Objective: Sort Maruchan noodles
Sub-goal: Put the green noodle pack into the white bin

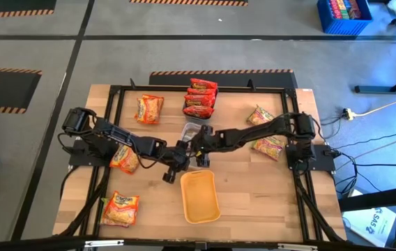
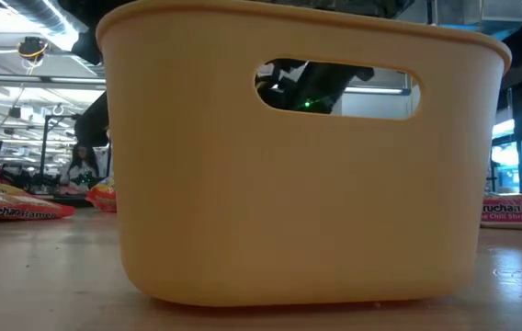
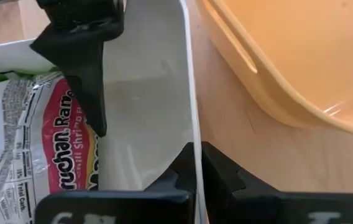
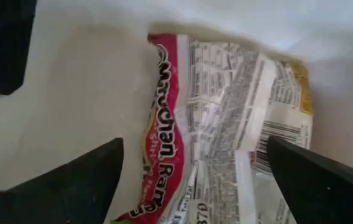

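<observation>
- Wooden tabletop (image 1: 254,195) carries everything.
- Nearest, the orange-yellow tray (image 1: 199,196) looks empty.
- Beyond it, the left gripper (image 3: 192,168) pinches the white tray's wall (image 3: 158,93).
- Inside lies a Maruchan packet (image 4: 226,124), back up, under the right gripper (image 4: 192,180), fingers spread; its long axis is unclear.
- Farthest, red packets (image 1: 200,97) sit stacked.

Room, from my station: grey floor (image 1: 37,49) with striped hazard tape (image 1: 187,3) top centre, blue crate (image 1: 343,15) upper right, cables (image 1: 372,111) at right.
</observation>
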Robot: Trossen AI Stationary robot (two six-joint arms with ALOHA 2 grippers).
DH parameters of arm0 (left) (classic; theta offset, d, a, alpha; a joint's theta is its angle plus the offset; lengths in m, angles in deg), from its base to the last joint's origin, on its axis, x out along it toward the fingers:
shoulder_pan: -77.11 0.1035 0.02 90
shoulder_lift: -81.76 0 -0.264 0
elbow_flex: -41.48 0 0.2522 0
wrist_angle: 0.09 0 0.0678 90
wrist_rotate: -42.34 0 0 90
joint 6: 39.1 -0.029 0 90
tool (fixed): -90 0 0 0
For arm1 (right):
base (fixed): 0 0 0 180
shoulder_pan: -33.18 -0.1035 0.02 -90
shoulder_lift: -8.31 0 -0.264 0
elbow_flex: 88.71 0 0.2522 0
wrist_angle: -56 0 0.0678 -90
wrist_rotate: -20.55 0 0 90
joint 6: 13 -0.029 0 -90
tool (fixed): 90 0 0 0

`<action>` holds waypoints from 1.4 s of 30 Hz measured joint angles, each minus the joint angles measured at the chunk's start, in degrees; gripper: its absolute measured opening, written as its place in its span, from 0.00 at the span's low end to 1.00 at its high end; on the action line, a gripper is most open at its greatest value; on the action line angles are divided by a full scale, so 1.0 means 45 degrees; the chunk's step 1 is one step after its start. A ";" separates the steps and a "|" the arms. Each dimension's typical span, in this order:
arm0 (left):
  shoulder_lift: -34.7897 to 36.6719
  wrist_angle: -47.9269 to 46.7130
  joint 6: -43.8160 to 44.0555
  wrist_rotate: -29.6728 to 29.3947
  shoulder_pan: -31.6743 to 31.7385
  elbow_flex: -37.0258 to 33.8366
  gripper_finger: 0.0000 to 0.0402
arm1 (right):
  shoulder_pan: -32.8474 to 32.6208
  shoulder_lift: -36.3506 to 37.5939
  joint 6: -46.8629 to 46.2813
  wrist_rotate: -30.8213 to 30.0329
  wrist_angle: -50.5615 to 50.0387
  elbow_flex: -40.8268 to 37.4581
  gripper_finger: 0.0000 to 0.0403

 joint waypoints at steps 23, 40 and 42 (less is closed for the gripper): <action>0.0005 0.0076 0.0046 0.0206 0.0053 -0.0019 0.02 | 0.0476 -0.0563 -0.0198 -0.0584 -0.0755 0.0010 0.38; 0.0010 0.0081 -0.0041 0.0395 0.0044 0.0005 0.02 | 0.0028 -0.0157 0.0937 -0.2158 -0.0433 -0.0063 0.00; 0.0040 0.0094 -0.0017 0.0347 0.0044 0.0016 0.02 | -0.0179 0.0126 0.1451 -0.3426 -0.0447 -0.0083 0.00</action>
